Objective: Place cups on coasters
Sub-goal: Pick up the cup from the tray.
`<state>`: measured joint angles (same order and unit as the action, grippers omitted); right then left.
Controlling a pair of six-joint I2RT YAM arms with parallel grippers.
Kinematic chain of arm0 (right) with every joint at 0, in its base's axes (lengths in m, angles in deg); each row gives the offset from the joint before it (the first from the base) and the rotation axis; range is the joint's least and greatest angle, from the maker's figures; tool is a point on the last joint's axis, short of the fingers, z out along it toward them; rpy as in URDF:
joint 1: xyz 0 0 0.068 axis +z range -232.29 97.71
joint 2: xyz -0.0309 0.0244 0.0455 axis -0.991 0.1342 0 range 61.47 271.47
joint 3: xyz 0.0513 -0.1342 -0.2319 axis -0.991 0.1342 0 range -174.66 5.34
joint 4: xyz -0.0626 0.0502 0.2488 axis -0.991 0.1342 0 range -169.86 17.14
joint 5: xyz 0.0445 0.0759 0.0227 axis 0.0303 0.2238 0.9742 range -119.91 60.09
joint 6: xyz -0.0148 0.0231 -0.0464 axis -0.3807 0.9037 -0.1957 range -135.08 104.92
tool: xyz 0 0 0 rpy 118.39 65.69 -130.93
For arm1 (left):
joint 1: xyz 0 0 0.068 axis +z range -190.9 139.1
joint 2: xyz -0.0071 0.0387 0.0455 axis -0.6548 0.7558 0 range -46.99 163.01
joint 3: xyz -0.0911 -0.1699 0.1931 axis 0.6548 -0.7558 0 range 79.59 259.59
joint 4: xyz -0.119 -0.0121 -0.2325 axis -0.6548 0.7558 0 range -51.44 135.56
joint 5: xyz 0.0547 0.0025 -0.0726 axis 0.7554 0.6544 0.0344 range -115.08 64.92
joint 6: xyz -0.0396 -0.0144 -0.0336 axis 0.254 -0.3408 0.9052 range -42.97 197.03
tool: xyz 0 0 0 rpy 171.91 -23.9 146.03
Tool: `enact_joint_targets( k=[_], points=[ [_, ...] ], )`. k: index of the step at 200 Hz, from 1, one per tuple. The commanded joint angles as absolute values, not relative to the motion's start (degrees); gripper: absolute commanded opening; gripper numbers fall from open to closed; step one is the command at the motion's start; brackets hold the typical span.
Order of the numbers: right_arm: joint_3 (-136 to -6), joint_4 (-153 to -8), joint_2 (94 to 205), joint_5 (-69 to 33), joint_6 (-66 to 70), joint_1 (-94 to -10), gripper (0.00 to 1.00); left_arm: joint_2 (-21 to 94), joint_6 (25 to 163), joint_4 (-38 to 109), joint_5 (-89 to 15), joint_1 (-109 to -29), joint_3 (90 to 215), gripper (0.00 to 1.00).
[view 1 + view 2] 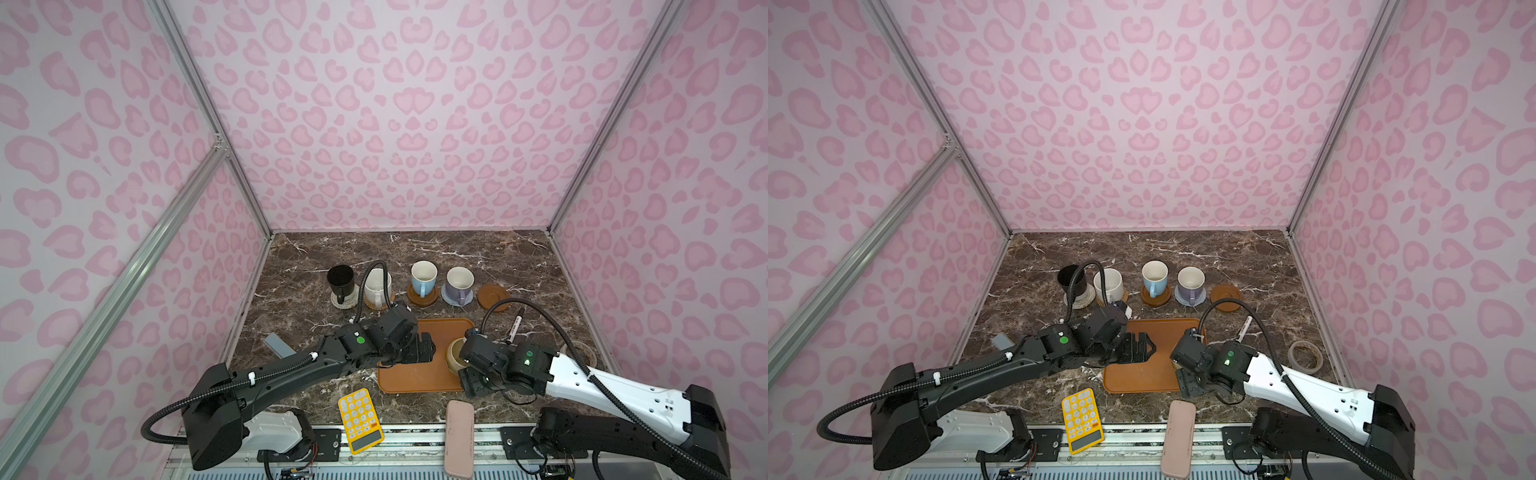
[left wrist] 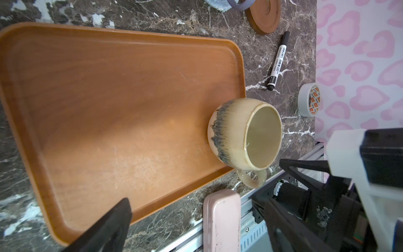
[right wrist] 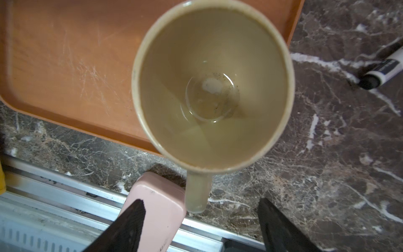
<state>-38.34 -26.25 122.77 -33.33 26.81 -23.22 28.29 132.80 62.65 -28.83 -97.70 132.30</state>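
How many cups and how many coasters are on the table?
Cups: 5 (black, white, blue, lavender, beige)
Coasters: 5 (cream, rattan, brown, grey-blue, bare brown)
Total: 10

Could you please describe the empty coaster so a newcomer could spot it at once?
Behind the large orange-brown tray on the marble table runs a row of five coasters. The empty coaster is the brown wooden disc at the row's right end, next to the lavender mug. It alone carries no mug.
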Motion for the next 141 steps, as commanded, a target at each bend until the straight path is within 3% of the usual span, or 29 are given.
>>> enact_joint_targets(
  k=[1, 46, 88, 141],
  points=[
    [-37.21, -30.18, 123.33, -33.87, 27.96, -23.14, 0.78, 28.67, 135.39, 58.77, -29.37, -98.12, 131.12, 0.97],
    [-35.03, -32.52, 124.79, -34.59, 29.74, -23.22, 0.65, 30.47, 136.18, 57.86, -29.39, -98.90, 130.56, 0.97],
    [-33.46, -34.06, 125.50, -34.94, 29.86, -23.21, 0.60, 32.09, 136.03, 56.62, -29.91, -99.39, 130.80, 0.97],
    [-31.97, -35.11, 125.12, -35.78, 30.70, -23.16, 0.43, 33.56, 136.05, 55.81, -30.53, -100.05, 130.77, 0.97]
  ],
)
